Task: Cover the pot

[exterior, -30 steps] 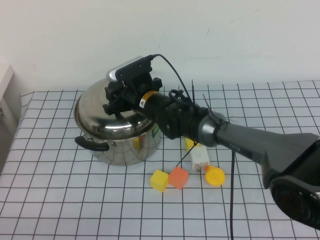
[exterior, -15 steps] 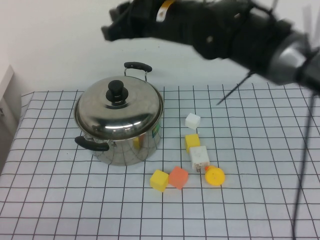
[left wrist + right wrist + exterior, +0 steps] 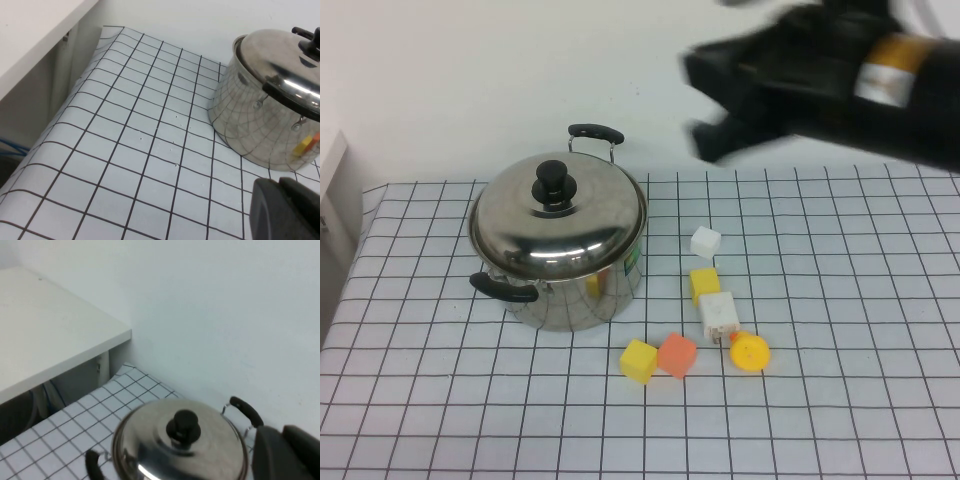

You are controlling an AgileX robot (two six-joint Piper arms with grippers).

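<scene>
Right gripper (image 3: 720, 100) hangs high above the table's far right, blurred, so I cannot tell how it stands. Left gripper (image 3: 287, 212) is outside the high view, likewise unreadable. Small coloured blocks (image 3: 660, 357) lie nearest. Beyond them, left of centre, sits the pot (image 3: 560, 290), lid (image 3: 558, 222) on.

Right gripper (image 3: 720, 100) motion-blurred, fingers indistinct, left gripper (image 3: 285, 210) cropped at frame edge, pot (image 3: 565, 285) interior concealed by lid (image 3: 558, 222).
</scene>
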